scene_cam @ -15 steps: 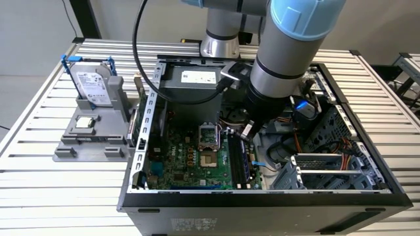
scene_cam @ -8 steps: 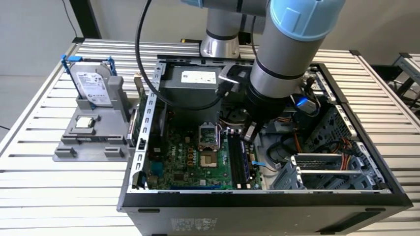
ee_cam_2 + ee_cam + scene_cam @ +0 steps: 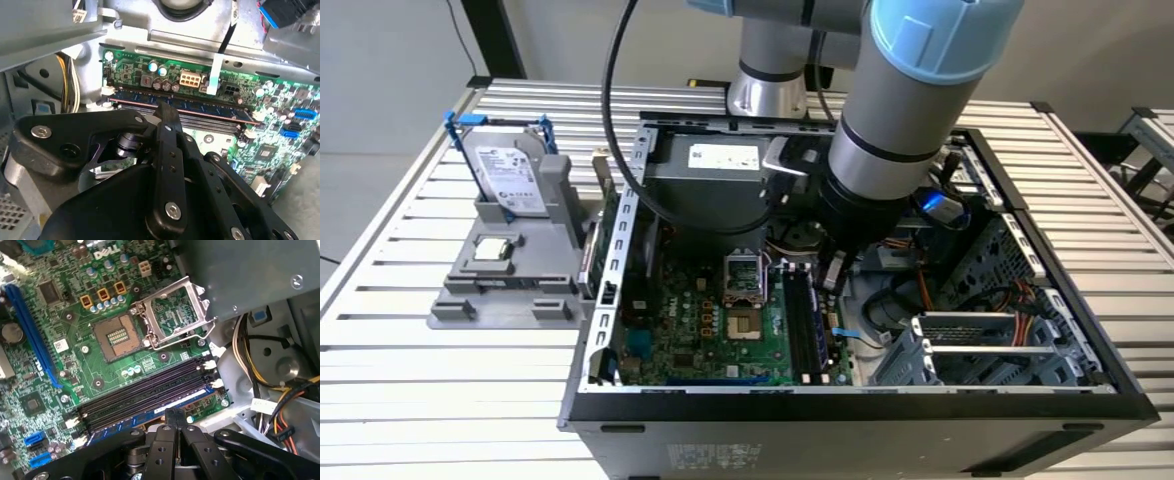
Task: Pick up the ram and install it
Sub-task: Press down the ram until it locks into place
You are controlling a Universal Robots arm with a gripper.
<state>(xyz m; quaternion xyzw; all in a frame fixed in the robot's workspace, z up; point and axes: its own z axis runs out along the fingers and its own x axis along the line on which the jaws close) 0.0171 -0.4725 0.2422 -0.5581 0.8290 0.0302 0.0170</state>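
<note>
Green board (image 3: pixel 75 365) lay at the bottom of the open case (image 3: pixel 854 410), and the arm (image 3: pixel 894 150) reached down into it from above. The gripper (image 3: pixel 175 415) hung low over the memory slots (image 3: pixel 145 390) beside the empty processor socket (image 3: pixel 116 337). In both wrist views its jaws stood together, the tips pressed on the top edge of the ram (image 3: pixel 200 106). The ram sat upright in the outermost slot, a long stick with a blue label, parallel to the other slots. White latches (image 3: pixel 212 364) showed at the slot ends. In the exterior view the gripper (image 3: pixel 834 275) met the slots just right of the socket. Outside the case, at the exterior view's left, a grey stand (image 3: pixel 507 260) held the hard drive (image 3: pixel 507 170) and a small square chip (image 3: pixel 490 250).
</note>
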